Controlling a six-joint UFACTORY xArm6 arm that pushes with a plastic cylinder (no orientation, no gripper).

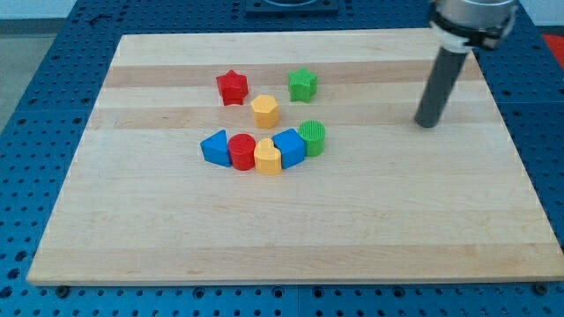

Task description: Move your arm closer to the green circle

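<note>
A pale wooden tabletop (291, 238) fills most of the view, its planks running from the view's left to the view's right in light and slightly darker bands. It lies on a blue base (35, 106) dotted with rows of small holes, showing along all four edges. Soft, even light falls from above. At the view's top a grey strip (35, 11) shows, too little to identify.

red star (232, 87), yellow hexagon (264, 110), wooden board (423, 220)
</note>
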